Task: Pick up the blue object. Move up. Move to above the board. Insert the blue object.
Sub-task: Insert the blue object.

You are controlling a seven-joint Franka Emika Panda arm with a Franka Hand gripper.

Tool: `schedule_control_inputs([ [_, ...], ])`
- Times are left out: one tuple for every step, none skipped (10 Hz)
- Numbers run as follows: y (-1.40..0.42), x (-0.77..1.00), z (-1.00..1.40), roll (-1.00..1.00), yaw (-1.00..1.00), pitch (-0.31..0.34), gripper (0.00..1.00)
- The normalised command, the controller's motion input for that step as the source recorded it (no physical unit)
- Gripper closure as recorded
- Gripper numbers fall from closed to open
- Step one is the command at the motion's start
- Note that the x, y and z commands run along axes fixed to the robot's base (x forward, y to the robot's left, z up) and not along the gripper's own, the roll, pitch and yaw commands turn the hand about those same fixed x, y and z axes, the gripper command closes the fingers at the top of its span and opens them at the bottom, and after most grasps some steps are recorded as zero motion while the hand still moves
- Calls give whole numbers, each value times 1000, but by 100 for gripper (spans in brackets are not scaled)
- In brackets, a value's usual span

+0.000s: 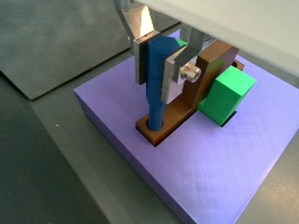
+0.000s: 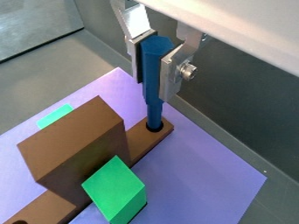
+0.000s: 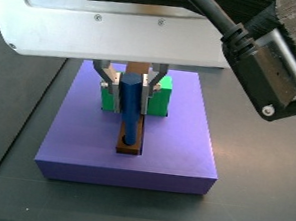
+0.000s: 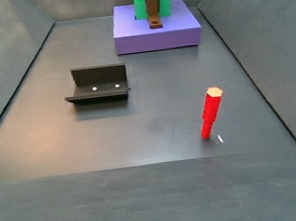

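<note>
One step remains by the look of it: the insertion itself. The gripper (image 1: 162,59) hangs over the purple platform (image 1: 222,179), its silver fingers (image 2: 172,63) clamped on the blue object (image 2: 152,83), gripping its upper part. That stick stands upright, long axis vertical, lower tip pointing straight down into the round hole at the end of the board (image 2: 138,155); in both wrist views the tip sits at the hole's mouth, how deep I cannot tell. A side view shows the blue object (image 3: 132,116) lined up along the plank. Next, I judge, a straight push down, then letting go, keeping the stick from tilting. Green block (image 1: 225,94) sits beside the brown piece (image 2: 73,149); red stick (image 4: 212,112) and fixture (image 4: 98,84) are well apart on the floor
</note>
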Motion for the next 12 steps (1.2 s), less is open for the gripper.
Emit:
schedule_control_inputs([
  [11, 0, -83, 91, 146, 0, 100],
  [0, 0, -103, 130, 134, 0, 100],
  [0, 0, -180, 191, 149, 0, 100],
  [0, 0, -249, 271, 180, 0, 100],
  [-23, 83, -220, 223, 163, 0, 100],
  [-86, 243, -226, 236, 120, 10, 100],
  [-106, 234, -231, 236, 120, 13, 100],
  [-117, 254, -234, 223, 117, 10, 100],
  [-97, 243, -240, 230, 123, 10, 100],
  [-97, 214, -237, 234, 123, 9, 100],
  [-100, 66, -306, 230, 74, 0, 100],
  [-106, -54, -457, 237, 0, -17, 100],
])
